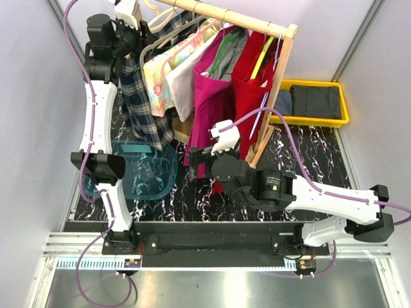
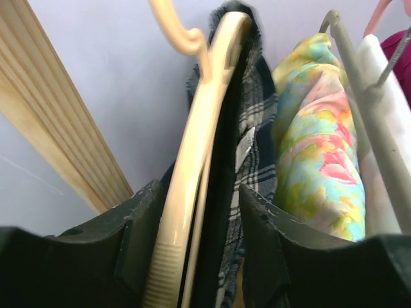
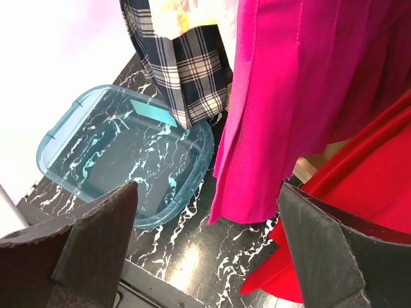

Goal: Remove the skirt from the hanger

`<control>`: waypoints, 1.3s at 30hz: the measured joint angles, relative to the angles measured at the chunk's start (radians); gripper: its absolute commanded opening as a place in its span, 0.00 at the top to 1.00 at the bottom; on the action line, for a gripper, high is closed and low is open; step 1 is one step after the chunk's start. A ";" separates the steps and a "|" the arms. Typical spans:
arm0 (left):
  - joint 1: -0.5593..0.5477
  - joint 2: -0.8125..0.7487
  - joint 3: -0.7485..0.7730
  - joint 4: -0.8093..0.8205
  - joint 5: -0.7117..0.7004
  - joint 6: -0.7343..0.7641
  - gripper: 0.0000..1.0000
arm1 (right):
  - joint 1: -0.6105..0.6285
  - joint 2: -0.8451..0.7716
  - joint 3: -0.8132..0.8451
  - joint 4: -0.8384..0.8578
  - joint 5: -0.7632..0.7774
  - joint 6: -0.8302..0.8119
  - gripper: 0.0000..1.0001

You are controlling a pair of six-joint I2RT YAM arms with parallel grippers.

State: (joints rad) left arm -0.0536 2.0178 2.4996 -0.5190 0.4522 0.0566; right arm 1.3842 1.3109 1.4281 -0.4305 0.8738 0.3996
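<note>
A dark plaid skirt (image 1: 144,102) hangs on a cream hanger (image 2: 192,160) at the left end of the wooden rack rail (image 1: 237,16). High at that end, my left gripper (image 1: 131,29) is shut around the hanger's shoulder and the skirt's dark waistband (image 2: 257,147). In the left wrist view one finger lies against the hanger and the other against the plaid cloth, with the left gripper (image 2: 199,192) straddling both. My right gripper (image 1: 199,160) hovers high over the dark marbled floor, open and empty. In the right wrist view the right gripper (image 3: 209,192) faces the magenta skirt.
A floral garment (image 2: 314,154), a magenta skirt (image 3: 289,96) and a red garment (image 3: 359,212) hang beside the plaid one. A clear teal bin (image 1: 151,173) sits under the skirt. A yellow bin (image 1: 347,109) with dark cloth lies at the back right.
</note>
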 measured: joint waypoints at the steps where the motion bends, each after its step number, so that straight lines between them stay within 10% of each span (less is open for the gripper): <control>1: -0.001 0.001 0.001 0.002 -0.001 -0.005 0.80 | 0.000 0.000 -0.002 0.000 0.000 0.001 0.02; 6: -0.007 0.011 0.002 0.008 -0.009 -0.006 1.00 | 0.000 -0.001 -0.004 0.000 0.001 0.002 0.02; 39: -0.012 -0.076 0.026 0.278 -0.176 -0.102 0.89 | -0.002 -0.016 -0.023 0.000 0.000 0.019 0.06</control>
State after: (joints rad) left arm -0.0654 1.9423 2.5256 -0.2409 0.2764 -0.0452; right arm 1.3827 1.2945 1.4048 -0.4305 0.8738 0.4183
